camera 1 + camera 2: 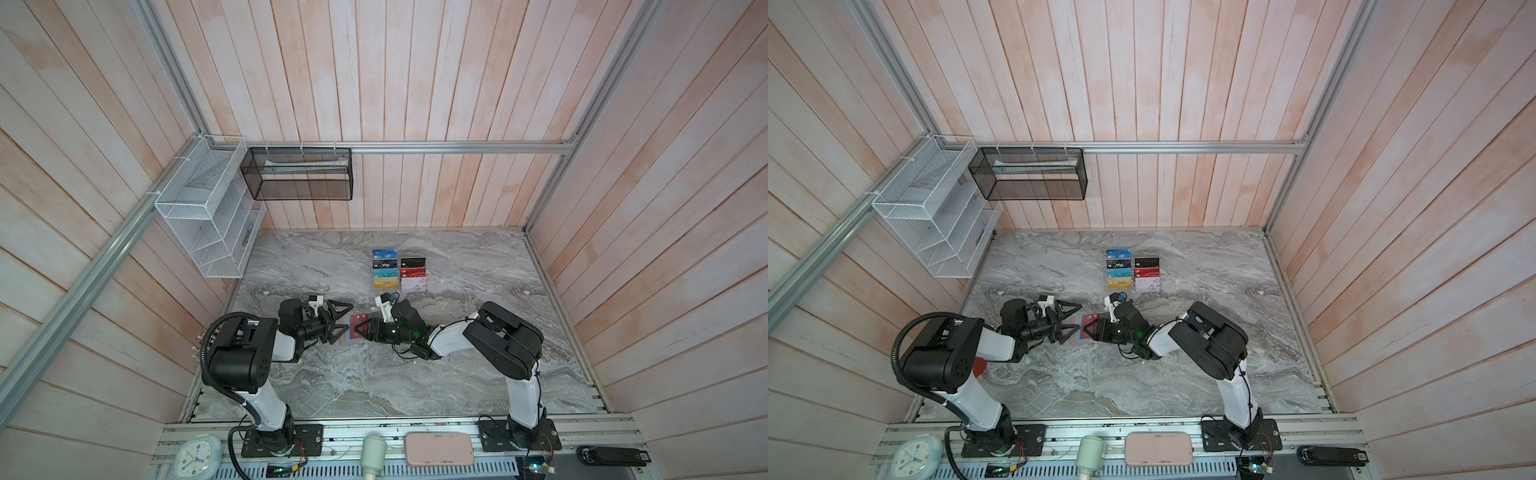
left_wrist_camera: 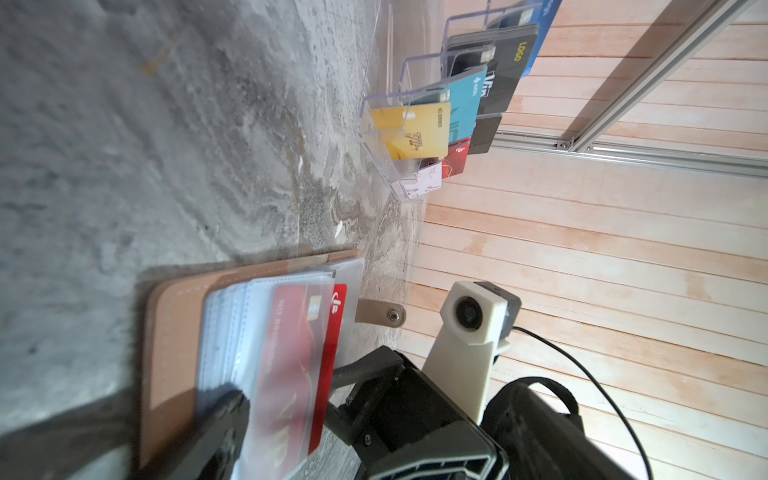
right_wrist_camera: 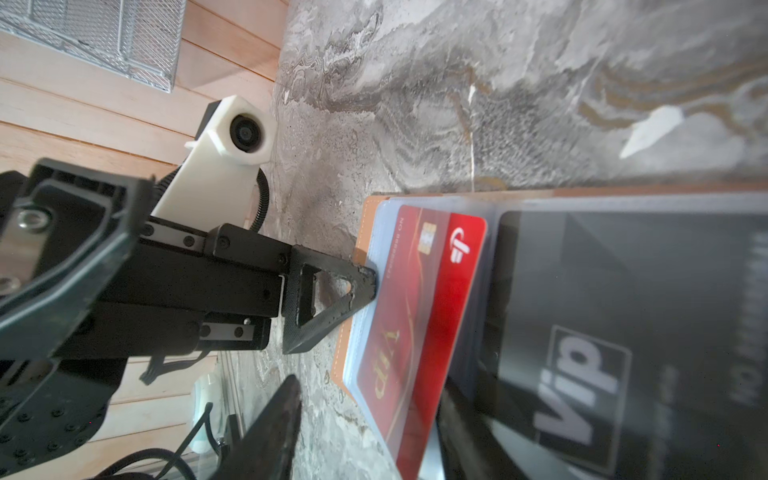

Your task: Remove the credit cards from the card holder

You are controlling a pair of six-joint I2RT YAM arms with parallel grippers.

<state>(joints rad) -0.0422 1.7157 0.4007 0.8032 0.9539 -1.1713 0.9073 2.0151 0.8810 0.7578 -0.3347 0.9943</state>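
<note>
Left gripper (image 1: 350,317): jaws wide apart, one fingertip touching left edge of card holder (image 2: 174,332).
Right gripper (image 1: 358,330): at red card (image 3: 415,311); not yet clamped.
Card holder: open on table (image 1: 374,382), between grippers.

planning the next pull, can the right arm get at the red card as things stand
Probably yes: the red card pokes out of its sleeve uncovered, with the right gripper at its edge; the open left gripper rests at the wallet's edge.
</note>
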